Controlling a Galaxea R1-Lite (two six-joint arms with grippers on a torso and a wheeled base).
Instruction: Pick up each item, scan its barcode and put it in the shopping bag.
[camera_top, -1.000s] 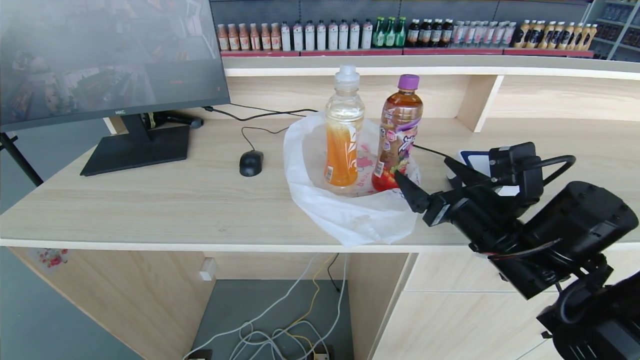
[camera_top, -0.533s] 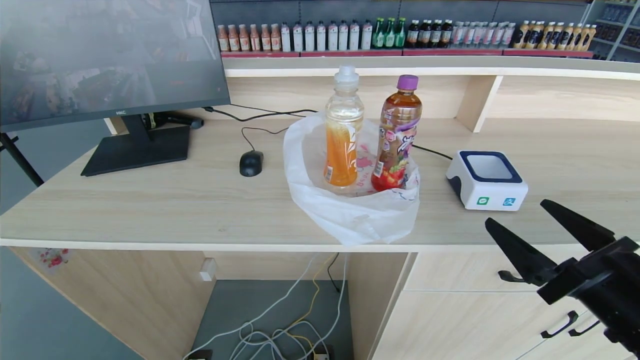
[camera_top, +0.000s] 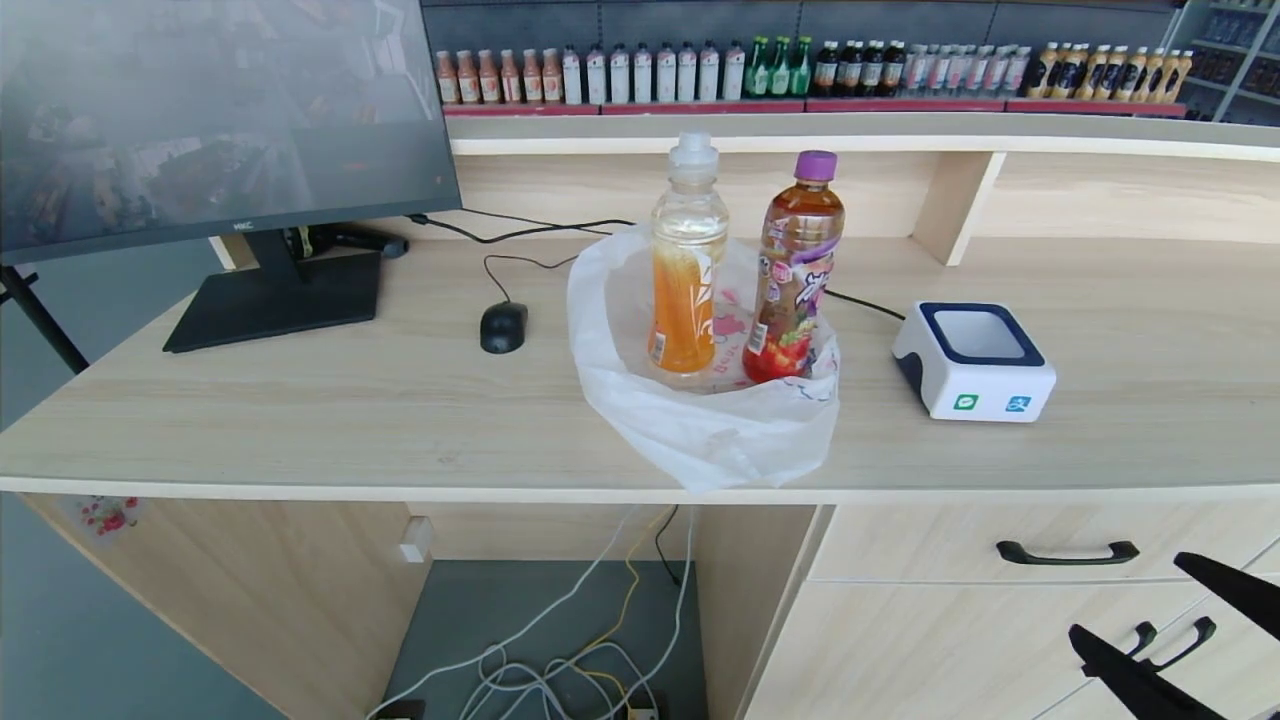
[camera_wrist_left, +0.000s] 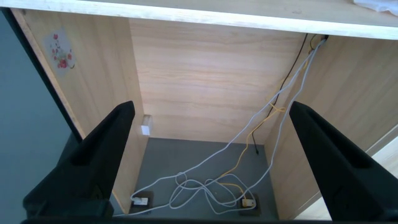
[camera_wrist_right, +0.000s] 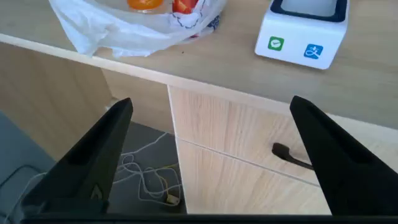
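I've got the long pale wooden surface (camera_top: 300, 420), a dark monitor (camera_top: 200, 120) at its left end, and a shelf (camera_top: 700, 104) of drinks behind. Mid-surface, the white shopping bag (camera_top: 700, 430) holds an orange bottle (camera_top: 688, 270) and a red bottle (camera_top: 795, 280), both upright. A scanner (camera_top: 972, 362) sits to its right and a mouse (camera_top: 502, 326) to its left. My right pincer (camera_top: 1128, 595) hangs wide by the drawers (camera_top: 940, 545); my left pincer (camera_wrist_left: 211, 107) is wide higher than the surface

Right end effector (camera_top: 1126, 595) partly off-frame.

Matte black fingers (camera_top: 1130, 675); tapered tips
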